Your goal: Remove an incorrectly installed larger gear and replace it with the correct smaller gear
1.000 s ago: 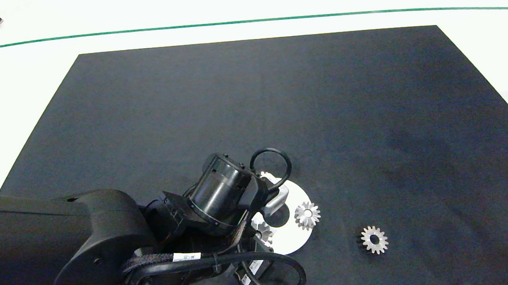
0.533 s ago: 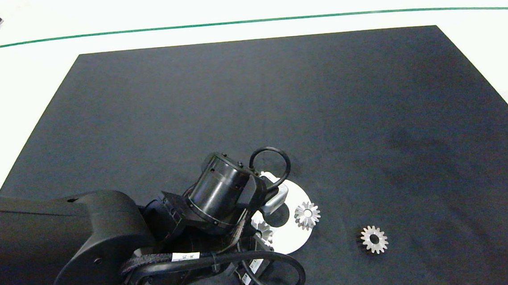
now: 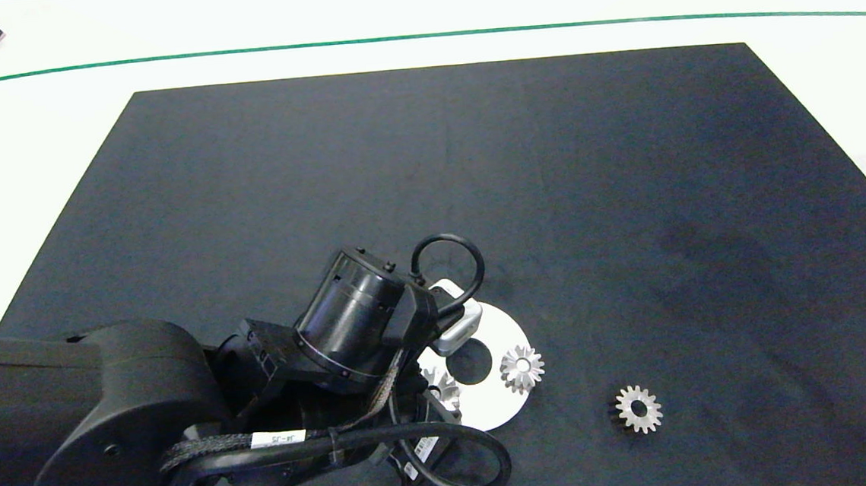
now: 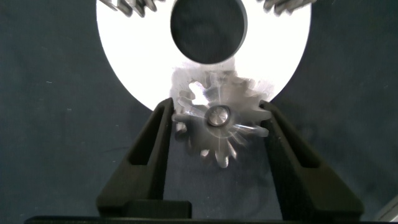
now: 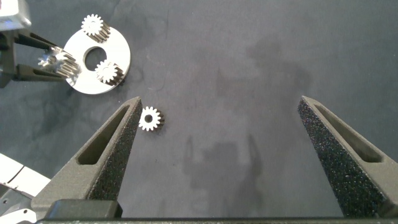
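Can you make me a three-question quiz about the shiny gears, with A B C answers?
1. Where does the smaller gear lie?
A. on the black mat, apart from the white disc
B. on the white disc
C. in the right gripper

2. How many gears show in the right wrist view?
A. two
B. four
C. six

3. How is the right gripper?
A. shut on a gear
B. open, holding nothing
C. out of view

Answers: 1 A, it lies alone beside the white disc. 2 B, three at the disc, one on the mat. 3 B, fingers wide apart over bare mat.
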`<state>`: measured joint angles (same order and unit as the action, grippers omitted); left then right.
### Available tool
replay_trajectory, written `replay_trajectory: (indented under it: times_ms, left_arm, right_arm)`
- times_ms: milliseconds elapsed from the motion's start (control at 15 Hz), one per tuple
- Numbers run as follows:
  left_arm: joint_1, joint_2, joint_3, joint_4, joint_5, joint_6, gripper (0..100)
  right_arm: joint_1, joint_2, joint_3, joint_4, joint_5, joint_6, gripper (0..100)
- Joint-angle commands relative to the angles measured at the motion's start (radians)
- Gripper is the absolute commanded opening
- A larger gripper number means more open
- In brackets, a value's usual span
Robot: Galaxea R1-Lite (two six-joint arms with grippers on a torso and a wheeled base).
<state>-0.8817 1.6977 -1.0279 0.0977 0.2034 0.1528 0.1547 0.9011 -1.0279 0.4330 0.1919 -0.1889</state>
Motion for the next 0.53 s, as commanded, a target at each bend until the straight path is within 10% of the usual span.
replay_trajectory:
  times_ms: [67, 533]
  left_arm:
    - [-0.002, -0.052, 0.014, 0.002, 0.002, 0.001, 0]
    - [0.007, -0.162, 0.086, 0.001, 0.016, -0.006, 0]
  right_arm:
    - [0.000, -0.001, 0.000, 0.003, 0.001, -0.001, 100]
    - [0.000, -0.001, 0.002, 0.004, 0.001, -0.003, 100]
